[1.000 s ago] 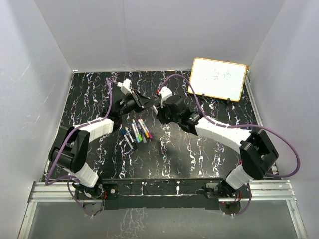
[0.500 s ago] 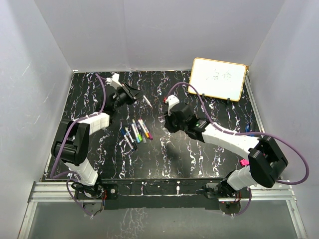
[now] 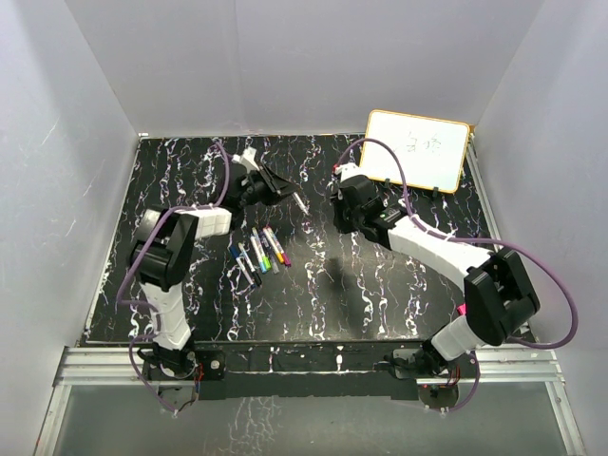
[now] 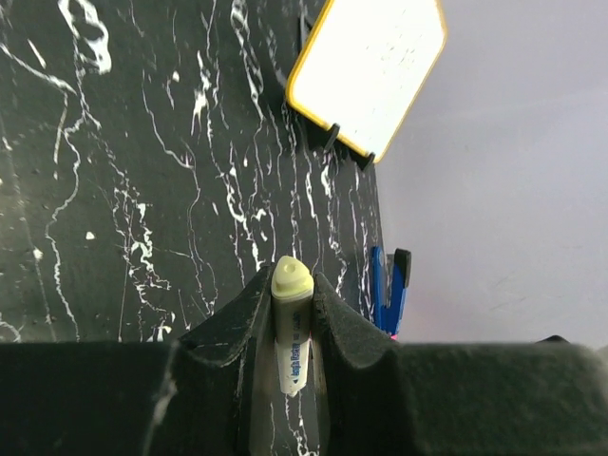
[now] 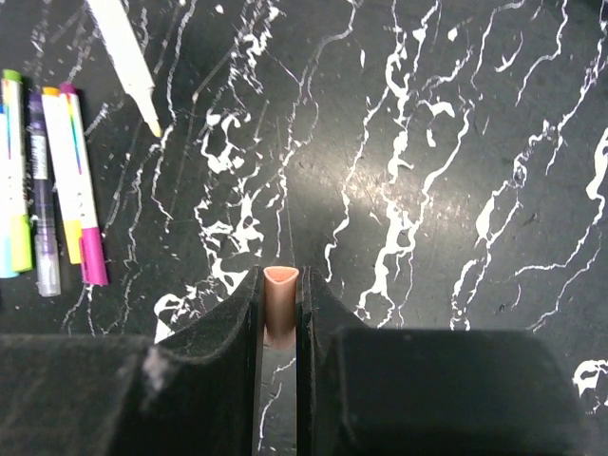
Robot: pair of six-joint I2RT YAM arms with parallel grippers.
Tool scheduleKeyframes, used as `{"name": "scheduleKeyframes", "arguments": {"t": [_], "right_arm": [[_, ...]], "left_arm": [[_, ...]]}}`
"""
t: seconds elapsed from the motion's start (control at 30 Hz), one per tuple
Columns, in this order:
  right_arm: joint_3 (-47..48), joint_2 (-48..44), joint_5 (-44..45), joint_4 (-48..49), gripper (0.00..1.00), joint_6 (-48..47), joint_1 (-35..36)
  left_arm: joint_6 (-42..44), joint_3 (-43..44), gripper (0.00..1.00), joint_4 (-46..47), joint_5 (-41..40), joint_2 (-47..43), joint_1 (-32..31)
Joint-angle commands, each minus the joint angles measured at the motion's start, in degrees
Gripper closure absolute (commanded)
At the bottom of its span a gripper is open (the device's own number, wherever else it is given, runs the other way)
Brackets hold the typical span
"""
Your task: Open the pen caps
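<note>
My left gripper (image 3: 275, 187) (image 4: 292, 275) is shut on a white-barrelled pen (image 3: 295, 199) (image 4: 291, 323), held above the table. Its pale yellow butt end shows between the fingers. In the right wrist view the same pen (image 5: 122, 52) is bare, with its tip uncovered. My right gripper (image 3: 340, 218) (image 5: 280, 274) hovers a little to the right of that tip, shut on a small orange pen cap (image 5: 280, 302). Several capped pens (image 3: 258, 252) (image 5: 47, 180) lie side by side on the black marbled table (image 3: 313, 294), below and left of both grippers.
A yellow-framed whiteboard (image 3: 416, 149) (image 4: 370, 71) stands on clips at the back right corner. A blue chunky object (image 4: 388, 290) shows by the right wall in the left wrist view. White walls enclose the table on three sides.
The two grippers, close together a second ago, have drawn apart. The left swung away left and came back toward the centre with the pen. The right moved back and right with the cap.
</note>
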Motion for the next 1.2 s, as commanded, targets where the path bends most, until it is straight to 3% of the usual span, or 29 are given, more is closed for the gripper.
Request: {"name": "scheduleKeyframes", "arguments": {"t": [0.0, 0.37, 0.77, 0.83, 0.93, 1.17], "right_arm": [[2.0, 1.3, 0.4, -1.8, 1.00, 0.2, -1.2], [-0.4, 1.7, -1.0, -1.9, 1.00, 0.2, -4.0], [-0.9, 4.7, -3.0, -1.6, 1.00, -0.7, -4.7], [-0.9, 5.2, -3.2, -1.5, 1.00, -0.9, -4.7], [-0.7, 6.1, -3.7, -1.4, 1.00, -1.0, -4.7], [-0.4, 7.7, -4.4, -1.1, 1.00, -1.1, -4.7]], "left_arm": [[-1.3, 3.9, 1.00, 0.2, 0.9, 2.7, -1.9], [-5.8, 10.3, 1.00, 6.2, 0.8, 14.8, -5.4], [-7.2, 14.1, 0.99, 3.3, 1.1, 20.5, -6.3], [-7.2, 14.3, 0.84, 2.7, 1.3, 20.6, -6.3], [-7.2, 14.4, 0.76, 2.4, 1.8, 20.6, -6.3], [-7.0, 14.0, 0.68, 1.5, 2.8, 20.3, -6.3]]}}
